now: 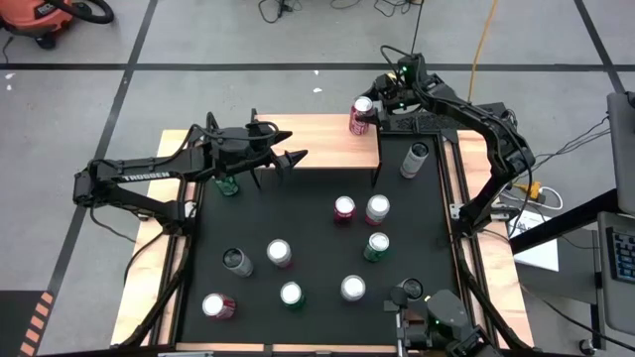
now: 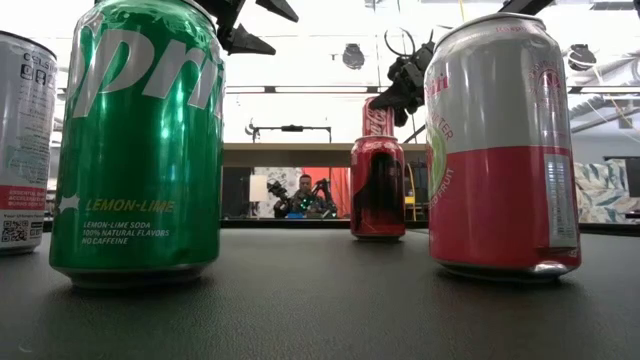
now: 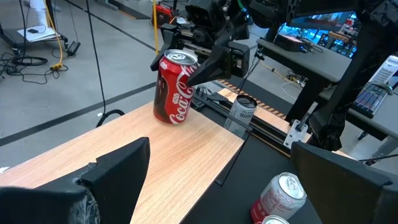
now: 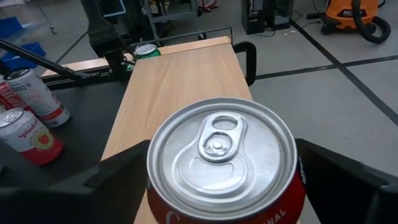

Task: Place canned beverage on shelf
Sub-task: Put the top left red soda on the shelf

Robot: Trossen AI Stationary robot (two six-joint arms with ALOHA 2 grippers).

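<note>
Our right gripper (image 1: 375, 107) sits at the red cola can (image 1: 362, 115), fingers spread to either side of it, and we cannot tell whether they touch it. We see the can standing upright between them on the shelf (image 1: 327, 144), long axis vertical, pull-tab top up. Our left gripper (image 1: 294, 159) hovers open over the shelf's other end.

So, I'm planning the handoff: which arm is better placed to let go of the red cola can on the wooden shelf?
The right gripper: its fingers flank the red cola can standing on the light wooden shelf. The left gripper hovers open, apart from it.
</note>
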